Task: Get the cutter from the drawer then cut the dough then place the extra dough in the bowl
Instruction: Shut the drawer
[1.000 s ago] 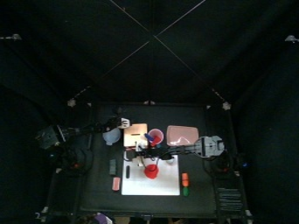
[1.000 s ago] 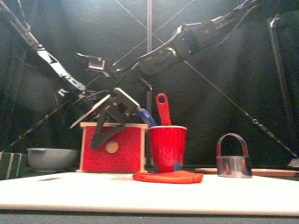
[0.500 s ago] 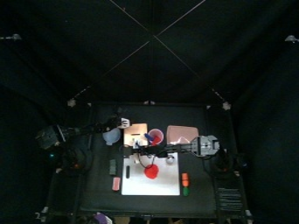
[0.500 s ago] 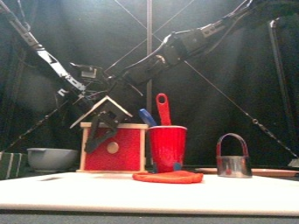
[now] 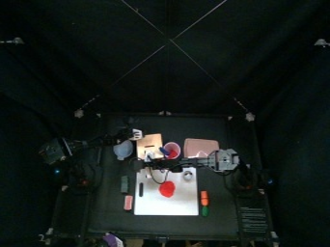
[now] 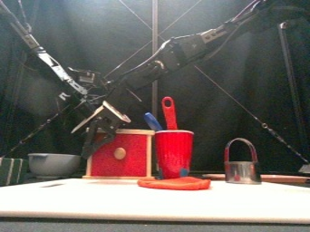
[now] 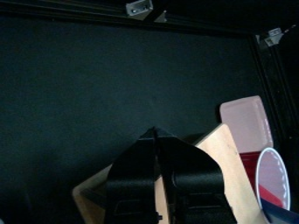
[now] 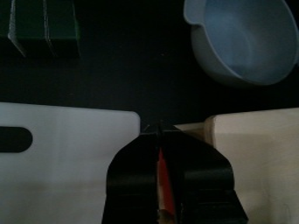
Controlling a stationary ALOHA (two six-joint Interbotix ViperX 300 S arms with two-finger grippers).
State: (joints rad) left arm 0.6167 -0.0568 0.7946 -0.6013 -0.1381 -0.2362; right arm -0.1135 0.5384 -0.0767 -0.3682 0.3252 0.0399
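The red dough point(image 6: 173, 183) lies flat on the white board point(image 5: 172, 201), and the metal cutter point(image 6: 242, 164) stands to its right. The wooden box point(image 6: 118, 152) has its red drawer front flush. My right gripper point(image 6: 103, 113) hangs above the box's left front corner, jaws shut, with a thin red strip showing between them in the right wrist view point(image 8: 162, 131). The blue-grey bowl point(image 8: 239, 39) sits left of the box. My left gripper point(image 7: 156, 136) hovers shut over the back of the box point(image 7: 233, 166).
A red cup point(image 6: 173, 149) with a blue and a red knife stands between the box and the cutter. The pink tray point(image 5: 202, 148) lies at the back right. The dark green block sits left of the board, with a pink block beside it.
My right gripper has moved a short way, staying at the same height. The left arm, dough and cutter have not moved.
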